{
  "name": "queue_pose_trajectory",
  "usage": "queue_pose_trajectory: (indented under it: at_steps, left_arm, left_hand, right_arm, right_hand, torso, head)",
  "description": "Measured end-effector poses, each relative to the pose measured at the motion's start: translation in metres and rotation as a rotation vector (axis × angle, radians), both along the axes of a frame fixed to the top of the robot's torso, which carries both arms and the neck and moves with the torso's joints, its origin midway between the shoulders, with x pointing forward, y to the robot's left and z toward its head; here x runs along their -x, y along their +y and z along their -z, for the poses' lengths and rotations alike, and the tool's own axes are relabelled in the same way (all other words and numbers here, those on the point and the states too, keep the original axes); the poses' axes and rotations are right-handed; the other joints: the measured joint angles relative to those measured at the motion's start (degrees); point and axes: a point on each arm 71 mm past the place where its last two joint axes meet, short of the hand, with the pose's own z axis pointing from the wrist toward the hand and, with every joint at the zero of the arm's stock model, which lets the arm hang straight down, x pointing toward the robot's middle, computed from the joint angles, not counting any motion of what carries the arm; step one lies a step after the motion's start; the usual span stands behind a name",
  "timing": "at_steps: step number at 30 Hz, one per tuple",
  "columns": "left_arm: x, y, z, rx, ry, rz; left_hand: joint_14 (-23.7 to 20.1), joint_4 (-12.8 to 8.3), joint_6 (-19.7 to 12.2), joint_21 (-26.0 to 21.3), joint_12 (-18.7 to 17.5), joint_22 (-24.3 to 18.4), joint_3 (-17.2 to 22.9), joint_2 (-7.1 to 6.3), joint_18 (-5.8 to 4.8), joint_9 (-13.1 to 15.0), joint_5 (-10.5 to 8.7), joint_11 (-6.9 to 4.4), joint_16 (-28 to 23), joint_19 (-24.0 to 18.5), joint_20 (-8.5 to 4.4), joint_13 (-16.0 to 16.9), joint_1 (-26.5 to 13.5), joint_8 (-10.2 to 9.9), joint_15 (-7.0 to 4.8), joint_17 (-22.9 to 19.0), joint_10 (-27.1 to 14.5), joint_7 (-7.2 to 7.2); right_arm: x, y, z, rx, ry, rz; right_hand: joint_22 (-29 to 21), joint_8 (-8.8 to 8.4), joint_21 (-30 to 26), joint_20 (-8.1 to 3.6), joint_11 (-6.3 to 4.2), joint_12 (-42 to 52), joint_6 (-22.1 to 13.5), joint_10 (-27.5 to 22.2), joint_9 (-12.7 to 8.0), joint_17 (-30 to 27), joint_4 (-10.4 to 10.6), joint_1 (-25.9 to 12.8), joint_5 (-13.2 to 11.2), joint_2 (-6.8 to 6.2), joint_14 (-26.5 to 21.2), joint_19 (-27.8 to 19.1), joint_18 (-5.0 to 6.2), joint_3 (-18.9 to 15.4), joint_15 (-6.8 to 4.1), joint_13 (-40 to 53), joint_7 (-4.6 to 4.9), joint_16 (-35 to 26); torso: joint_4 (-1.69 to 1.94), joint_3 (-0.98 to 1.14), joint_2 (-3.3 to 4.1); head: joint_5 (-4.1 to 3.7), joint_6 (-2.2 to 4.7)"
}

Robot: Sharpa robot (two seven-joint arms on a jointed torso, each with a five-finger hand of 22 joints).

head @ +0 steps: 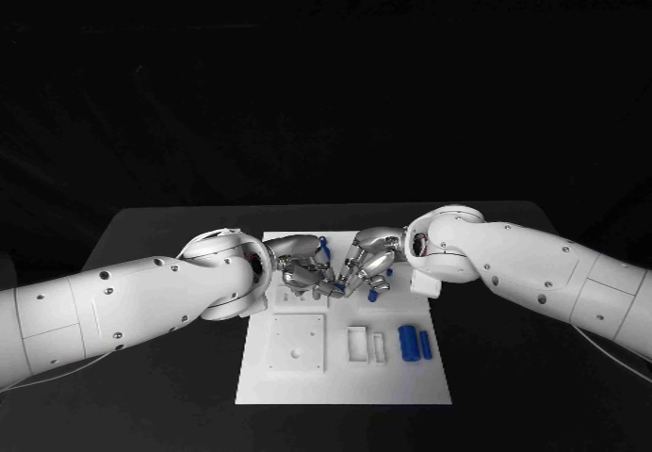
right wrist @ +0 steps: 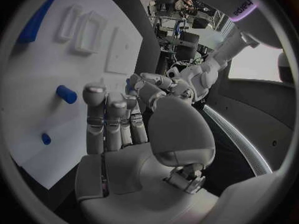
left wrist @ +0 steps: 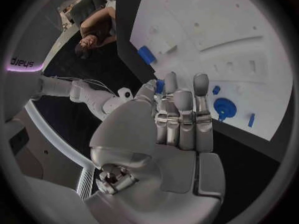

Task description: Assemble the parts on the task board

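You have both hands over the far half of the white board (head: pixel 340 377), which lies mid-worktop (head: pixel 163 235). Your left hand (head: pixel 301 268) and right hand (head: pixel 366 266) meet fingertip to fingertip there, with blue pieces showing among the fingers; whether either is pinching one, you cannot tell from these views. The wrist views show both hands with fingers curled in toward the thumb and nearly closed. Nearer you, two blue cylinders (head: pixel 415 343) lie loose on the board beside a white bracket (head: pixel 357 344), and a blue round piece (left wrist: pixel 224 107) sits near the edge. Judge the job early: most parts look unplaced.
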Motion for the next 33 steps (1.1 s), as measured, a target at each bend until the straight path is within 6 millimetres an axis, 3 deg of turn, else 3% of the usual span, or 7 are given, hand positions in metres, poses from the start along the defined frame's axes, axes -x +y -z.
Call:
queue_pose_trajectory:
  at_steps: [8,12,14,17,22,28,33]
  left_arm:
    - [0.0,0.001,0.001,0.004,0.011,-0.003]
    - [-0.001,0.001,0.002,0.008,0.021,-0.006]
    - [-0.001,0.002,0.002,0.012,0.027,-0.009]
    - [-0.001,0.003,0.002,0.021,0.044,-0.016]
    - [-0.002,0.005,0.004,0.048,0.083,-0.036]
    - [-0.003,0.009,0.007,0.083,0.128,-0.06]
    - [-0.004,0.012,0.009,0.109,0.157,-0.081]
  left_hand:
    - [0.0,-1.0,0.1,0.4,-0.4,0.0,1.1,1.09,-0.01,-0.2,2.01,0.0,0.2,0.0,0.0,-0.2,0.3,0.0,0.08,0.1,0.4,0.11]
    - [-0.2,-1.1,0.1,0.7,-0.4,0.0,2.5,1.59,0.0,-0.3,5.36,0.22,0.4,-0.4,0.0,-0.3,-0.1,-0.1,-0.02,0.1,0.6,0.12]
    - [-0.3,-0.9,0.3,0.9,-0.7,0.0,2.9,1.65,0.0,-0.2,9.09,0.18,0.5,-0.4,0.0,-0.5,-0.1,-0.1,0.08,0.1,0.7,0.29]
    - [-0.3,-0.5,1.5,1.6,-1.2,0.0,3.2,1.79,0.0,0.4,11.92,0.37,0.7,-0.6,-0.21,-0.7,-0.3,-0.5,0.09,0.2,1.1,0.28]
    - [-0.4,-0.6,2.7,3.1,-2.0,0.0,3.9,1.71,-0.02,0.7,13.92,0.78,1.1,-0.8,-0.42,-1.1,-2.8,-0.5,0.15,0.3,1.8,0.21]
    - [-0.3,-2.5,2.9,4.5,-2.9,0.0,7.1,1.82,-0.07,1.2,14.12,1.2,1.3,-1.5,-0.59,-1.2,-5.8,-0.5,-0.32,0.4,2.3,0.51]
    - [-0.3,-2.7,3.0,5.1,-3.1,0.0,7.4,2.09,-0.08,2.1,14.6,1.39,1.5,-1.6,-0.71,-1.0,-7.0,-0.5,-0.33,0.4,2.5,0.51]
  right_arm:
    - [0.0,0.002,0.001,0.005,0.005,0.001]
    - [-0.001,0.003,0.001,0.008,0.006,0.003]
    - [-0.001,0.003,0.001,0.008,0.006,0.004]
    - [-0.001,0.003,0.001,0.007,0.006,0.006]
    - [-0.001,0.003,0.001,0.001,0.005,0.009]
    - [-0.002,0.003,0.0,-0.011,0.003,0.016]
    - [-0.002,0.003,-0.001,-0.025,0.0,0.022]
  right_hand:
    - [0.0,0.07,-0.2,0.0,0.01,-0.2,0.0,0.0,0.0,0.0,0.1,-0.2,0.3,0.17,0.0,0.0,0.01,0.2,0.0,-0.1,0.01,-0.2]
    - [0.0,0.07,-0.2,0.0,0.09,-0.5,-0.1,-0.3,0.0,-0.1,0.2,-0.2,0.7,0.22,-0.2,0.0,0.0,0.2,0.15,-0.3,0.09,-0.2]
    - [0.0,0.07,-0.2,0.0,-0.1,-0.7,-0.2,-0.5,0.0,-0.1,0.2,-0.4,0.9,0.07,-0.2,0.0,0.0,0.2,0.15,-0.4,0.14,-0.2]
    - [0.0,0.07,-0.4,0.0,0.19,-0.9,-0.2,-0.8,0.0,-0.2,0.4,-0.5,0.9,0.0,-0.2,0.0,0.0,0.4,0.16,-0.7,0.19,-0.4]
    - [0.0,0.07,-0.4,0.0,0.0,-1.3,-0.2,-1.0,0.3,-0.3,0.4,-0.6,0.9,-0.16,-0.2,0.0,0.0,0.4,0.24,-1.0,0.21,-0.4]
    - [0.0,0.06,-1.1,0.21,0.21,-2.0,-0.5,-1.5,0.3,-0.6,0.5,-0.7,1.4,-0.24,-0.5,-0.2,0.0,0.6,0.13,-1.7,0.31,-1.0]
    - [0.0,0.06,-2.2,0.42,0.68,-4.7,-3.0,-4.7,0.3,-1.6,0.9,-0.7,4.8,-0.41,-2.1,-0.4,0.0,0.2,0.65,-3.8,0.87,-2.8]
  torso:
    - [0.0,0.02,0.01]
    - [0.03,0.03,0.01]
    - [0.03,0.03,0.01]
    - [0.03,0.03,0.01]
    - [0.0,0.03,0.01]
    - [-0.03,0.04,0.0]
    - [-0.01,0.03,-0.01]
  head:
    - [0.04,-0.01]
    - [0.09,-0.08]
    - [0.18,0.12]
    - [0.23,0.37]
    - [0.36,0.42]
    - [0.43,0.4]
    - [0.53,0.4]
